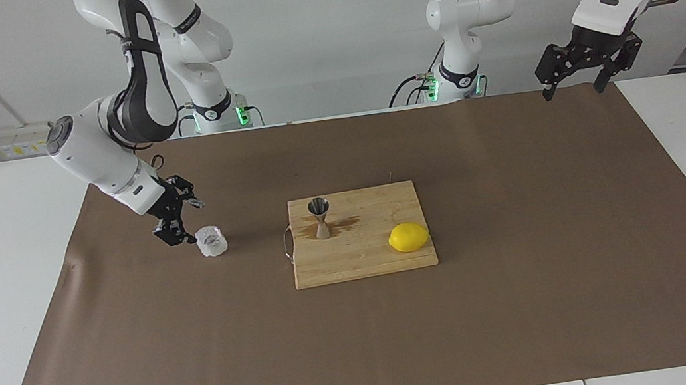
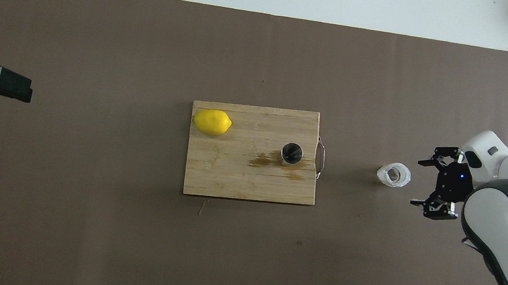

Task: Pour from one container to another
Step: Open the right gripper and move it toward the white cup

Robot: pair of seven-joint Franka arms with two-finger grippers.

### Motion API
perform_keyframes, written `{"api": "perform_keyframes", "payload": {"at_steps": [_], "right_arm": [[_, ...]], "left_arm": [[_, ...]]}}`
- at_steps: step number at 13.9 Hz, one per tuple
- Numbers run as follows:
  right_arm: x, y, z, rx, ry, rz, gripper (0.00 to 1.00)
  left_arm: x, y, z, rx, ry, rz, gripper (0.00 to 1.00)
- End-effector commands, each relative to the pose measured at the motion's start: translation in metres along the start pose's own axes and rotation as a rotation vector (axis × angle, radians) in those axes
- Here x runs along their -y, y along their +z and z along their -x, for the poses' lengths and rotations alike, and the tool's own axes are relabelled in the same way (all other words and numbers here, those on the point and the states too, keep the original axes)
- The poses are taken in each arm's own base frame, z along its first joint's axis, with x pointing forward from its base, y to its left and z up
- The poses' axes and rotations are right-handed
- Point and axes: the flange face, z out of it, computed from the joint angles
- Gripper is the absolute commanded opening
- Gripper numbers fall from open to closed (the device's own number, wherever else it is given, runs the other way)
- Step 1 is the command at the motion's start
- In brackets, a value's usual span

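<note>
The right gripper (image 1: 181, 224) is spread wide and empty, low beside the glass tumbler (image 1: 211, 241), which is not yet enclosed. From it, toward the left arm's end, the steel jigger (image 1: 320, 217) is seen upright on the cutting board (image 1: 362, 257), a wet stain around its foot, a lemon (image 1: 408, 237) past it. The left gripper (image 1: 581, 70), also unclenched, waits over the mat's edge. Grasping, lifting and pouring are judged left to do.

Light was bright, even and diffuse from above; both views were sharp edge to edge with no visible blur. Shadows were short and soft: a faint one beside the glass tumbler (image 1: 211, 241), another by the jigger (image 1: 320, 217). Mild glare showed on the lemon (image 1: 408, 237)
</note>
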Motion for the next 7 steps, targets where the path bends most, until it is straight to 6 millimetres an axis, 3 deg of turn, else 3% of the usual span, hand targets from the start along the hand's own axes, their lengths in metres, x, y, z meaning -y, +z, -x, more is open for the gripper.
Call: {"api": "perform_keyframes", "payload": {"at_steps": [1,4,7], "right_arm": [[-0.006,0.015,0.017,-0.031,-0.024,0.032,1.0],[-0.009,0.038,0.018,-0.04,-0.001,0.039,1.0],[-0.002,0.047,0.022,-0.044,0.014,0.022,1.0]], "left_arm": [[-0.002,-0.004,0.007,0.009,-0.011,0.01,1.0],[-0.002,-0.005,0.008,0.01,0.002,0.007,1.0],[0.005,-0.004,0.015,0.018,0.012,0.005,1.0]]}}
